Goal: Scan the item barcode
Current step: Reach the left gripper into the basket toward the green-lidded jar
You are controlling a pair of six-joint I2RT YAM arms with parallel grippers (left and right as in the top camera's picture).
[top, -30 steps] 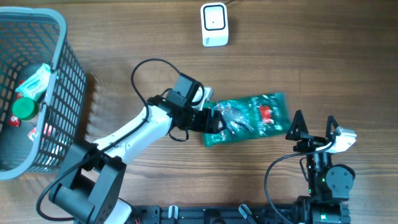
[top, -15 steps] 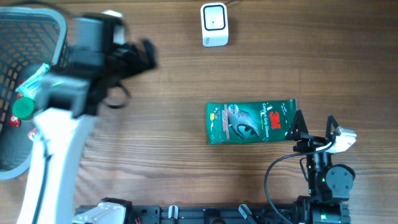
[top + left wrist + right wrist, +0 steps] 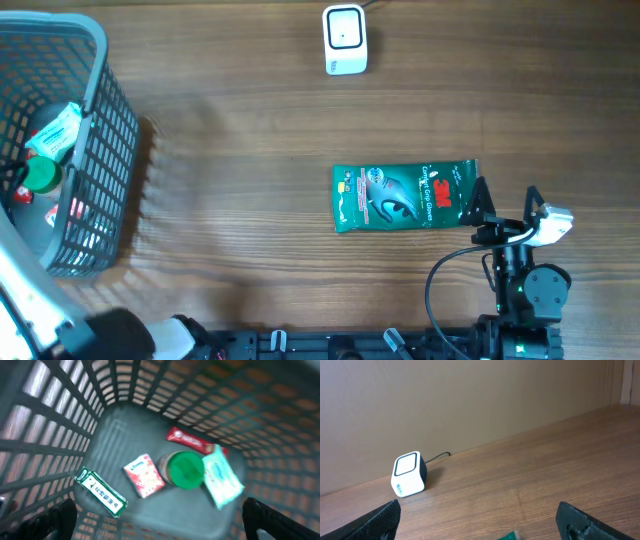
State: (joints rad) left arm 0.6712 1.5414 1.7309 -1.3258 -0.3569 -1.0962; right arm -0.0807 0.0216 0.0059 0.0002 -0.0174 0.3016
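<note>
**Left end effector over the basket, glove packet lying by the right arm**

The left end effector (image 3: pixel 161 522) is hanging with its fingers spread wide and nothing between them, looking down at a slant into the basket (image 3: pixel 55 415). Lying below it are a green-lidded jar (image 3: pixel 185 470), a red wrapper (image 3: pixel 190 440), a pale green pouch (image 3: pixel 222 479), a red-and-white sachet (image 3: pixel 145 476) and a green stick pack (image 3: pixel 101 492). The wide spread is probably readying it to reach for one of them.

The right end effector (image 3: pixel 503 207) is hovering at 5 o'clock above the surface (image 3: pixel 250 130), fingers likewise apart and empty, pointing toward 12 o'clock. Below its tips and to one side the green glove packet (image 3: pixel 405 196) is lying flat with its printed face up; the nearer finger is not touching it.

The scanner (image 3: pixel 345 38) is standing at 12 o'clock, well apart from the packet, its window facing the arms' side. The basket is occupying 9 o'clock. No barcode is showing on the packet's upper face, so it is likely lying underneath.
</note>
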